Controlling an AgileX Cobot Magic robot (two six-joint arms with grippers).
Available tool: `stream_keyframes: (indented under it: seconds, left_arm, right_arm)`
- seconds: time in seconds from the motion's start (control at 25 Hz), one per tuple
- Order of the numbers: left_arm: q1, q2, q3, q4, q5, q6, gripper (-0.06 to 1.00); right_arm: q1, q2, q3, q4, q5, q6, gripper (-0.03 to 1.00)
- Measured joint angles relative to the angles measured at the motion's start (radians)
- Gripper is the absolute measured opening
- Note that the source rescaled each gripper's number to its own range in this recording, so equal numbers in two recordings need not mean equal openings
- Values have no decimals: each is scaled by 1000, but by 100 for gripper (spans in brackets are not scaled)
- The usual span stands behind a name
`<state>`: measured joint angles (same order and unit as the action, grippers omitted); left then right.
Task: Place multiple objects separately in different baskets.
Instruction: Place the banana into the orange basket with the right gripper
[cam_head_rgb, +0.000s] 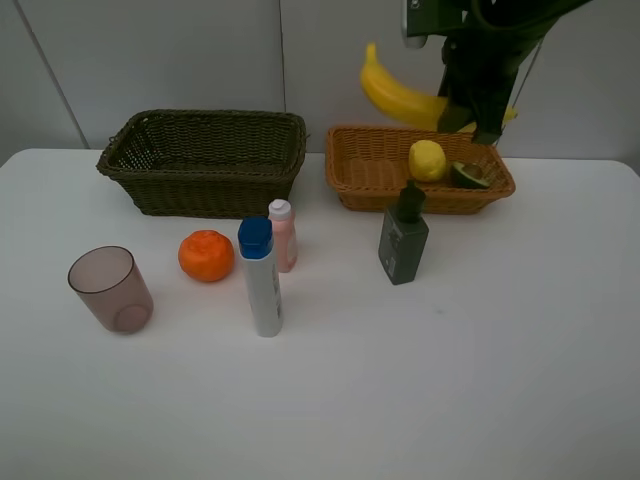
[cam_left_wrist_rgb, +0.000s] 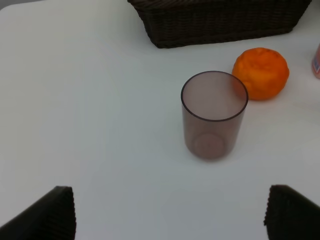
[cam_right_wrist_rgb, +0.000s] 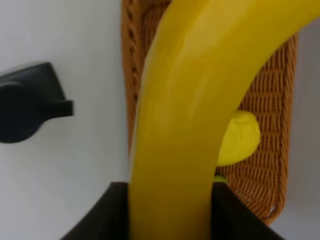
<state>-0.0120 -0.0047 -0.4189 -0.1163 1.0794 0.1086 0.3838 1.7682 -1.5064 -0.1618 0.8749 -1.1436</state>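
Observation:
My right gripper (cam_head_rgb: 468, 112) is shut on the banana (cam_head_rgb: 400, 96) and holds it in the air above the orange-tan basket (cam_head_rgb: 365, 170); the banana fills the right wrist view (cam_right_wrist_rgb: 190, 115). The lemon (cam_head_rgb: 427, 160) and halved avocado (cam_head_rgb: 468, 176) lie in that basket. The dark olive-brown basket (cam_head_rgb: 205, 160) is empty. The orange (cam_head_rgb: 206, 255), small pink bottle (cam_head_rgb: 283, 235), white blue-capped bottle (cam_head_rgb: 261, 277), dark green bottle (cam_head_rgb: 403, 238) and mauve cup (cam_head_rgb: 110, 289) stand on the table. My left gripper (cam_left_wrist_rgb: 170, 212) is open, apart from the cup (cam_left_wrist_rgb: 214, 115) and orange (cam_left_wrist_rgb: 261, 73).
The white table (cam_head_rgb: 450, 380) runs wide in front of the bottles. A grey wall stands behind the baskets. The dark green bottle's cap (cam_right_wrist_rgb: 27, 102) shows beside the orange-tan basket (cam_right_wrist_rgb: 280, 100) in the right wrist view.

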Motion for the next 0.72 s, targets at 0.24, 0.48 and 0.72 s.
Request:
stream_keyframes:
  seconds: [0.24, 0.48, 0.72]
  left_arm:
    - [0, 0, 0, 0, 0, 0, 100]
    - [0, 0, 0, 0, 0, 0, 100]
    - [0, 0, 0, 0, 0, 0, 100]
  right_arm:
    - [-27, 125, -17, -6, -117, -89, 0]
    - [-47, 218, -17, -6, -177, -100, 0]
    - [-62, 268, -17, -6, -219, -103, 0]
